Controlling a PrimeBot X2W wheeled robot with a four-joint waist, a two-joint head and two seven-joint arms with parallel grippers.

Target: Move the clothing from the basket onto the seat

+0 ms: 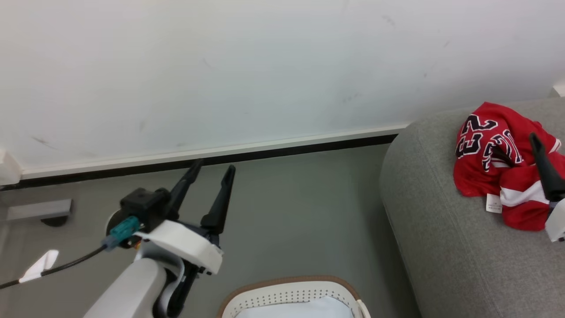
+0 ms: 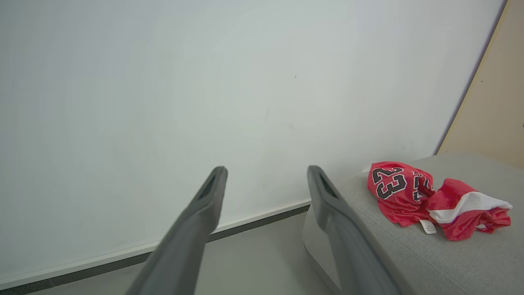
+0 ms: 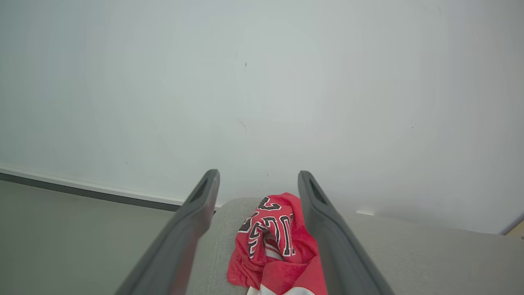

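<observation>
The red clothing (image 1: 485, 170) lies crumpled on the light grey seat (image 1: 441, 247) at the right, its number 23 and small white tag showing. My right gripper (image 1: 514, 143) points level, open, back from the pile, and the cloth lies loose ahead of and lower than its fingers. In the right wrist view the clothing (image 3: 278, 246) rests on the seat (image 3: 409, 254) ahead of my right gripper (image 3: 258, 174). My left gripper (image 1: 212, 170) is open and empty over the floor, left of the seat. The white basket (image 1: 287, 289) with its tan rim sits at the bottom edge. The left wrist view has my left gripper (image 2: 266, 170), the clothing (image 2: 405, 192) and the seat (image 2: 450, 262).
A white wall with a dark baseboard (image 1: 265, 152) runs behind the grey floor (image 1: 300, 212). A grey floor box (image 1: 39, 210) and a black cable (image 1: 57, 267) are at the far left. A beige panel (image 2: 491, 102) stands beyond the seat.
</observation>
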